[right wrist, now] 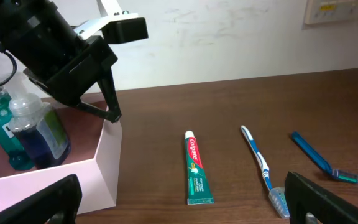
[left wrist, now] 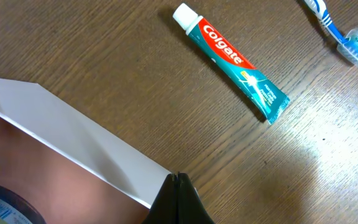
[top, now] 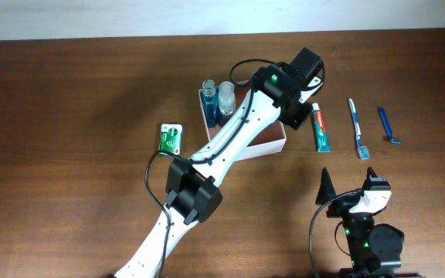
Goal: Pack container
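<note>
The container (top: 270,136) is a white-walled box with a reddish-brown inside, at the table's middle. Two blue-liquid bottles (top: 209,99) stand in its far left corner. My left arm reaches across it. The left gripper (top: 292,122) is shut, its tips (left wrist: 179,178) at the rim of the box's right wall (left wrist: 92,146), with nothing between them. From the right wrist view its tip (right wrist: 113,116) points down at that wall's corner (right wrist: 107,165). My right gripper (top: 351,190) is open and empty near the front edge, facing the toothpaste (right wrist: 196,169).
Right of the box lie a Colgate toothpaste tube (top: 321,128), a blue-and-white toothbrush (top: 358,128) and a blue razor (top: 388,126), side by side. A small green packet (top: 171,137) lies left of the box. A wall stands behind the table's far edge.
</note>
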You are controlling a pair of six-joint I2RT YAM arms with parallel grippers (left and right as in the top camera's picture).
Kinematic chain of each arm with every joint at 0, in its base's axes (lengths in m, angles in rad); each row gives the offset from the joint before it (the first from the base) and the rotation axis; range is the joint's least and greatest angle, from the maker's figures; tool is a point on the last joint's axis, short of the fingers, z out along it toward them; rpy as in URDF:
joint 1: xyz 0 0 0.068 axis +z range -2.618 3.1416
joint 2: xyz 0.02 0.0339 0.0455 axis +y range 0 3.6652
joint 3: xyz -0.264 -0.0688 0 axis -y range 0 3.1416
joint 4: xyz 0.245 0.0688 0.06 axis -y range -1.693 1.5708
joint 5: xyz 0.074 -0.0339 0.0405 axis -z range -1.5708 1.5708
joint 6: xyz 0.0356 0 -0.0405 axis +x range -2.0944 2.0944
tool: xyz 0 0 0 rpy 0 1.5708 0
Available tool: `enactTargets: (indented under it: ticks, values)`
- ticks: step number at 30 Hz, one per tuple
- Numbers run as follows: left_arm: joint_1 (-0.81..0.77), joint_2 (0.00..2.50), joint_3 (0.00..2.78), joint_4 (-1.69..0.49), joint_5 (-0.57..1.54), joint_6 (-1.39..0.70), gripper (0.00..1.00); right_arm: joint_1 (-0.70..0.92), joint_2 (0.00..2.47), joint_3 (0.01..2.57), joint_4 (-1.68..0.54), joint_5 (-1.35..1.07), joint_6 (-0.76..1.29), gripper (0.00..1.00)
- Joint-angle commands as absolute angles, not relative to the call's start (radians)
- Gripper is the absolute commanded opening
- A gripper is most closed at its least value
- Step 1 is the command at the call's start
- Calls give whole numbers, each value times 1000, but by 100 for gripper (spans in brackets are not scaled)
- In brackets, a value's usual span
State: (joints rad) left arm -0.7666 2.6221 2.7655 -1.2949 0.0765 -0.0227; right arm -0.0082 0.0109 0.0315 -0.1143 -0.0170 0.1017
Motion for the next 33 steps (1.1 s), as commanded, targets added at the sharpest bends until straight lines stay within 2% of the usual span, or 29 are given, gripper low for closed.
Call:
enactTargets:
  ticks: [1,33]
  values:
    - [-776,2586,2756,-1298,94,-7,1,-16,4,23,-115,-22,101,98]
    - [-785,2589,2717,-1422,90,4,0,-16,4,23,-115,-22,101,98]
